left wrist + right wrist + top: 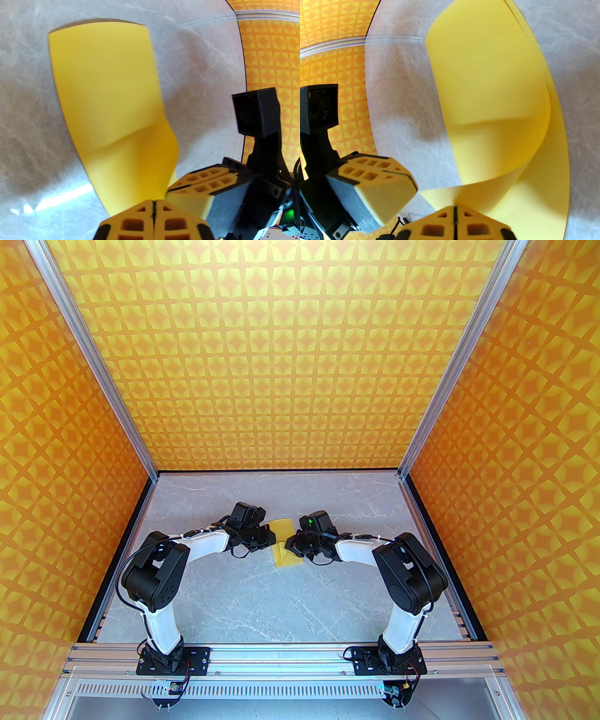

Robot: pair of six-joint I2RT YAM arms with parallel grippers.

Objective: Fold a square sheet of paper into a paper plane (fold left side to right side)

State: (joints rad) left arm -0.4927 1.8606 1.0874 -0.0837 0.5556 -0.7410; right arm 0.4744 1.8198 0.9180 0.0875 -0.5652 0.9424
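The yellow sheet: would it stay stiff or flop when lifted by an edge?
Probably floppy: the square sheet of paper curls over itself where the left gripper and right gripper pinch it. Likely very light, since edge pinches hold it up.

No text, label, brand, number or sign can be read anywhere here.
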